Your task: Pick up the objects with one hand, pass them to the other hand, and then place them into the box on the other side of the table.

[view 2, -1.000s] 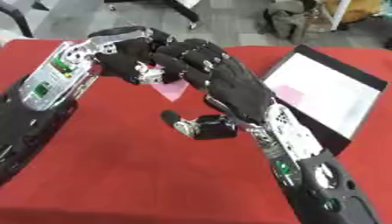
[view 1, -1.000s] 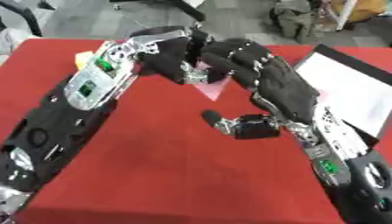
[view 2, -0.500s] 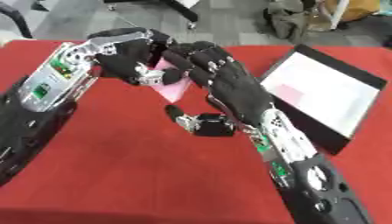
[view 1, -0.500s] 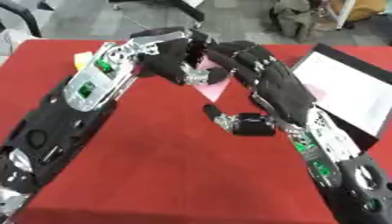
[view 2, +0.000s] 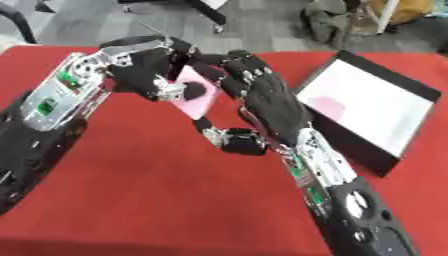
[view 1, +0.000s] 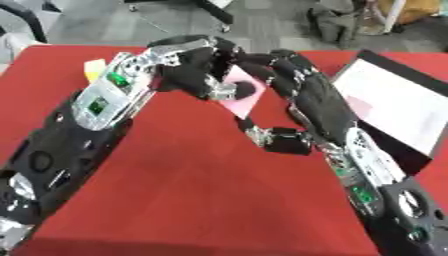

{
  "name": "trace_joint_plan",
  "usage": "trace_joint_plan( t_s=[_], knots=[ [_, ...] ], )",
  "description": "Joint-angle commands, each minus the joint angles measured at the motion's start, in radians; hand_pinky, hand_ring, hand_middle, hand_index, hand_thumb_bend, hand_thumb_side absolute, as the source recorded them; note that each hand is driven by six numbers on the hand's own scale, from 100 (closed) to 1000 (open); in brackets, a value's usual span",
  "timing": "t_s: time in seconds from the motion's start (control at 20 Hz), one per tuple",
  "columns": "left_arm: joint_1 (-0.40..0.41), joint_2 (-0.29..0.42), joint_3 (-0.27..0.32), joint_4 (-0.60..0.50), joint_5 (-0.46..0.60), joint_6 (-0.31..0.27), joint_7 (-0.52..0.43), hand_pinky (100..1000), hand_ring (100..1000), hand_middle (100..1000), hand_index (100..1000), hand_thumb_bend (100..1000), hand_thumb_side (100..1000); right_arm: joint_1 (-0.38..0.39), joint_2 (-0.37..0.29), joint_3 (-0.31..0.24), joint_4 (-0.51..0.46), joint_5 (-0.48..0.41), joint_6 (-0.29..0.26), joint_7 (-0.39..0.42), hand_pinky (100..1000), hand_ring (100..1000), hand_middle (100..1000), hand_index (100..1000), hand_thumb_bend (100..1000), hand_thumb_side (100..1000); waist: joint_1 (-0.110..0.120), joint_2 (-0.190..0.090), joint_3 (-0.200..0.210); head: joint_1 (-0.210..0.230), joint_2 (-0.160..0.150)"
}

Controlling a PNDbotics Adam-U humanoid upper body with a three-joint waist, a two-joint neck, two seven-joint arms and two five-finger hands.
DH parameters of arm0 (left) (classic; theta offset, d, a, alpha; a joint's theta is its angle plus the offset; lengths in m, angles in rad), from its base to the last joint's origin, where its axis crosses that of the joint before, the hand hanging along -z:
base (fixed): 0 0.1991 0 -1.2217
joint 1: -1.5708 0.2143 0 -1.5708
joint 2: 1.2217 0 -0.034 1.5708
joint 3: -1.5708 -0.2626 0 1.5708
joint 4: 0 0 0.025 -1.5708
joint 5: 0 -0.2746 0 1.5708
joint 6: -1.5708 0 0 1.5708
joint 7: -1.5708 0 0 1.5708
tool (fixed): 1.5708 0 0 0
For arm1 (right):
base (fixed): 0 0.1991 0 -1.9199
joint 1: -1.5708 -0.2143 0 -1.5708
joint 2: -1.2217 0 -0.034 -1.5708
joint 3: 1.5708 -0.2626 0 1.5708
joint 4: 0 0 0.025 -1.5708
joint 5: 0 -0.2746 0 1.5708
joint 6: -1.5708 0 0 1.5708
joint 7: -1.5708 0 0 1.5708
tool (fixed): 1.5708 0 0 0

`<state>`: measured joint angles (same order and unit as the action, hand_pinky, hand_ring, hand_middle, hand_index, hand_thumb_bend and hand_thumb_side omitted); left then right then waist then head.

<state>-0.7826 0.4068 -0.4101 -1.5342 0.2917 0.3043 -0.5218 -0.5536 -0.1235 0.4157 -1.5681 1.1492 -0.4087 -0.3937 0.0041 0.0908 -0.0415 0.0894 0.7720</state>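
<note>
A flat pink sheet (view 1: 245, 99) hangs above the red table (view 1: 192, 195), near its far middle. My left hand (view 1: 188, 70) comes in from the left with its fingers curled on the sheet's left side. My right hand (view 1: 319, 105) reaches in from the right. Its fingers lie along the sheet's upper right edge, and its thumb (view 1: 273, 140) sticks out below, its tip at the sheet's bottom corner. The black box (view 2: 385, 112) with a white floor lies at the right edge of the table, with a pale pink piece (view 2: 325, 105) inside it.
A small yellow thing (view 1: 94, 68) lies on the table behind my left forearm. Beyond the table's far edge is grey floor with chair legs and bags. The near half of the table holds only my two forearms.
My right hand's fingers have edged a little to the right, uncovering more of the pink sheet. My left hand keeps holding it at about the same spot.
</note>
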Motion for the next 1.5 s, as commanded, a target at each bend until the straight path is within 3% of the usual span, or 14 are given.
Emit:
trace_joint_plan(
  t_s=[0.05, 0.25, 0.4, 0.45, 0.6, 0.85, 0.95, 1.15, 1.5],
  knots=[
    [-0.017, 0.016, 0.010, -0.033, 0.012, 0.003, -0.002, 654, 476, 450, 633, 203, 218, -0.013, -0.006, -0.013, 0.003, -0.021, 0.024, -0.058, 749, 603, 458, 605, 100, 186, 0.001, -0.010, 0.000, -0.004, -0.002],
    [-0.019, 0.012, 0.007, -0.038, 0.014, 0.010, -0.002, 659, 489, 466, 649, 234, 256, -0.016, -0.005, -0.009, 0.006, -0.034, 0.022, -0.102, 743, 566, 387, 468, 100, 138, 0.002, -0.010, -0.001, -0.005, -0.002],
    [-0.020, 0.010, 0.006, -0.039, 0.015, 0.014, -0.002, 660, 491, 468, 651, 244, 265, -0.017, -0.005, -0.008, 0.010, -0.036, 0.014, -0.115, 744, 567, 389, 447, 100, 133, 0.002, -0.010, -0.001, -0.006, -0.002],
    [-0.019, 0.008, 0.005, -0.039, 0.015, 0.015, -0.002, 664, 505, 486, 671, 282, 311, -0.017, -0.005, -0.006, 0.011, -0.036, 0.009, -0.115, 747, 579, 424, 357, 100, 100, 0.002, -0.010, -0.002, -0.007, -0.002],
    [-0.018, 0.005, 0.007, -0.035, 0.015, 0.017, 0.003, 668, 515, 497, 687, 356, 388, -0.020, -0.007, -0.004, 0.014, -0.036, -0.014, -0.105, 749, 586, 435, 341, 100, 100, 0.002, -0.011, -0.002, -0.009, -0.002],
    [-0.017, -0.002, 0.008, -0.029, 0.016, 0.013, 0.001, 681, 537, 518, 730, 586, 575, -0.031, -0.016, 0.003, 0.010, -0.025, -0.048, -0.086, 747, 596, 450, 345, 100, 100, 0.001, -0.012, -0.001, -0.009, -0.002],
    [-0.015, -0.005, 0.010, -0.025, 0.018, 0.007, -0.001, 690, 547, 528, 744, 635, 628, -0.038, -0.023, 0.009, 0.008, -0.017, -0.062, -0.079, 745, 600, 454, 343, 100, 100, 0.001, -0.012, -0.001, -0.010, -0.002],
    [-0.014, -0.012, 0.015, -0.017, 0.022, -0.005, -0.003, 710, 565, 545, 758, 656, 684, -0.051, -0.036, 0.026, 0.007, -0.003, -0.093, -0.068, 747, 607, 466, 339, 100, 100, 0.000, -0.013, 0.000, -0.013, -0.002],
    [-0.010, -0.020, 0.057, -0.009, -0.038, -0.043, 0.060, 716, 574, 555, 763, 614, 679, -0.075, -0.083, 0.077, -0.024, -0.021, -0.175, -0.031, 754, 624, 491, 338, 100, 100, -0.003, -0.015, 0.006, -0.019, -0.002]
  ],
)
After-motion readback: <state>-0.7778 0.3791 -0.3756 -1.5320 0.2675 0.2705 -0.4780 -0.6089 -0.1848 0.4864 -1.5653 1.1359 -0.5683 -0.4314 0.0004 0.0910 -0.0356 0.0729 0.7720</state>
